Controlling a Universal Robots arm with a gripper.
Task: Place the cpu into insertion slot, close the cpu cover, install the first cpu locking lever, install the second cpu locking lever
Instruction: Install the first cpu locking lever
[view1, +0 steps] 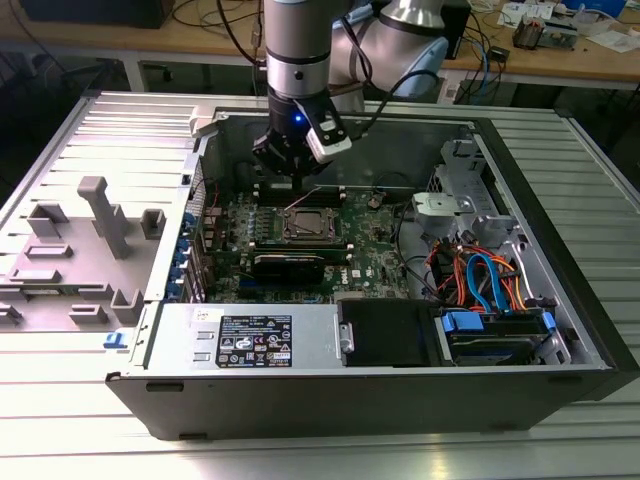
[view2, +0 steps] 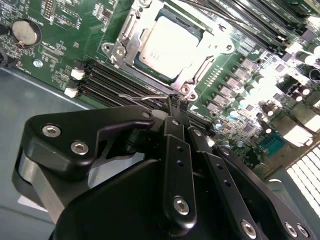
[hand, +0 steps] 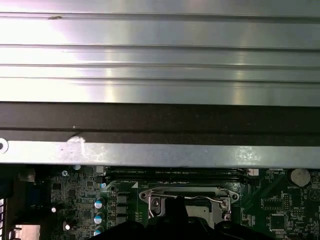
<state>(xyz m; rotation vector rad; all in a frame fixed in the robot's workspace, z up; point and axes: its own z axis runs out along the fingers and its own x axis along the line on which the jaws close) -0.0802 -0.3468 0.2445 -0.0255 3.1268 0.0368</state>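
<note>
A ribbed metal counter (view1: 400, 450) carries an open computer case (view1: 300, 400) lying on its side, with grey plastic fixtures (view1: 105, 215) on the exterior view's left. The arm reaches down into the case, and the gripper (view1: 290, 165) hangs just above the green board beside the insertion slot (view1: 306, 226). In the second wrist view the cpu (view2: 170, 42) sits flat in the slot, its pale metal top framed by the cpu cover (view2: 127, 47), which lies down around it. The gripper (view2: 177, 102) has its 2 fingers drawn narrow, tips together at the end of a thin wire lever (view2: 142, 97) over the black memory slots (view2: 110, 82). Whether the tips pinch the wire I cannot tell.
</note>
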